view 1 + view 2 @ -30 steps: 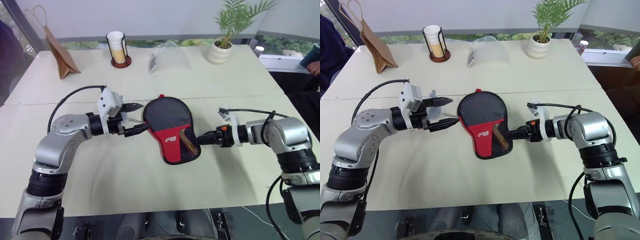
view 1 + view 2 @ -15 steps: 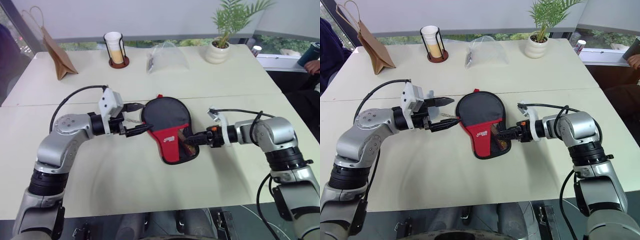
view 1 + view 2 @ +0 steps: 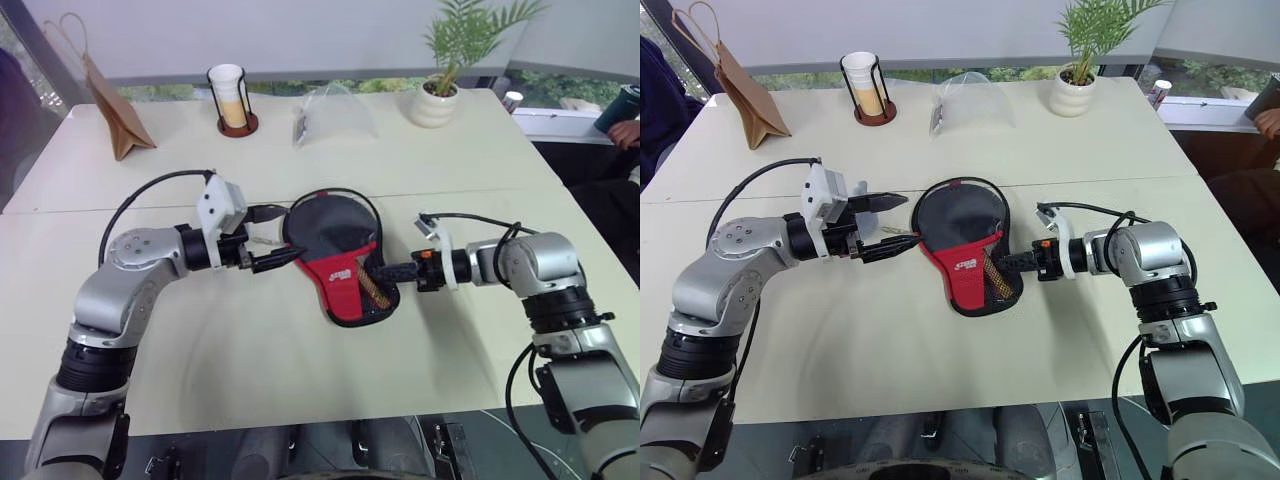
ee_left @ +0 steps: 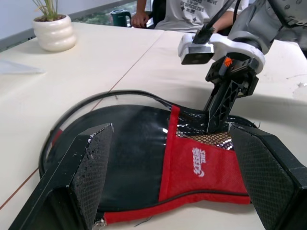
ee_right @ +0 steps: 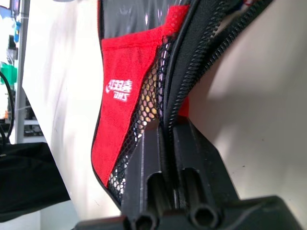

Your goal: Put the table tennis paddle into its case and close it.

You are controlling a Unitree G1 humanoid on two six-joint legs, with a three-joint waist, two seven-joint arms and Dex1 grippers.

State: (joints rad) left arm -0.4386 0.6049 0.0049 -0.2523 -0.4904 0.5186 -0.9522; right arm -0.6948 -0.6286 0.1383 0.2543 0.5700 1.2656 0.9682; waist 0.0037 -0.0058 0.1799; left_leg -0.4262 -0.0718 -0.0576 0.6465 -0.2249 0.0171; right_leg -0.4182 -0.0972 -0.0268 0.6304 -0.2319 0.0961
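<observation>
The case (image 3: 340,262), a black fabric pouch with a red panel and a mesh pocket, lies flat at the table's middle. Its round end now stands slightly agape, the black zip rim (image 3: 345,193) arching above it. A pale brown strip behind the mesh (image 3: 375,285) seems to be the paddle's handle; the rest of the paddle is hidden. My right gripper (image 3: 392,273) is shut on the case's right edge beside the mesh, seen close in the right wrist view (image 5: 168,134). My left gripper (image 3: 290,234) stands open at the case's left edge, its lower fingertip nearly touching the fabric.
Along the far side of the table stand a brown paper bag (image 3: 115,105), a cup in a wire holder (image 3: 232,95), a clear plastic bag (image 3: 335,110) and a potted plant (image 3: 440,100). A person's hand (image 3: 628,135) shows at the right edge.
My right gripper moved slightly further left at the case's edge and is shut on it. The zip rim at the round end has lifted. The left arm has kept still.
</observation>
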